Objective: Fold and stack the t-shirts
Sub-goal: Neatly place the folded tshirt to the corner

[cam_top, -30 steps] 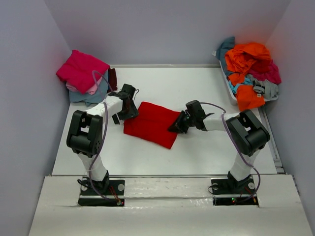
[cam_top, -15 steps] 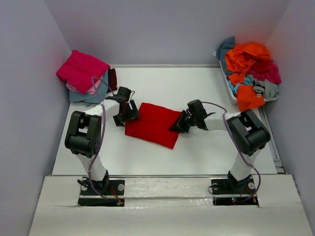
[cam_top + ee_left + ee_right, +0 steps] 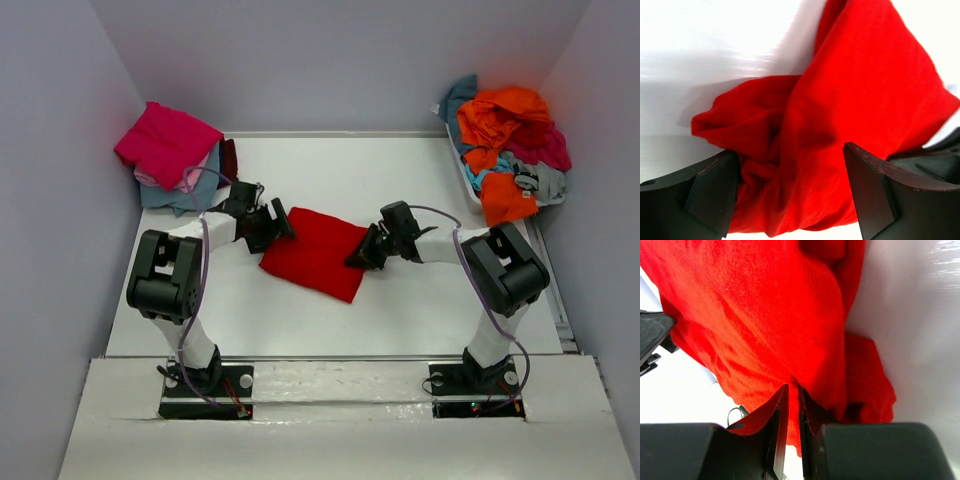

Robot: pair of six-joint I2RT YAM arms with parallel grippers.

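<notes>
Fingers (image 3: pixel 710 195) of left gripper (image 3: pixel 280 224) apart, straddling the red shirt (image 3: pixel 315 252); right gripper (image 3: pixel 356 259) pinches its right edge. We note both arms low, reaching mid-frame.

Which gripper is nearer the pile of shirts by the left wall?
Left. The left gripper is at the red shirt's edge nearest the pile; the right gripper pinches the shirt's opposite edge, farther away.
</notes>
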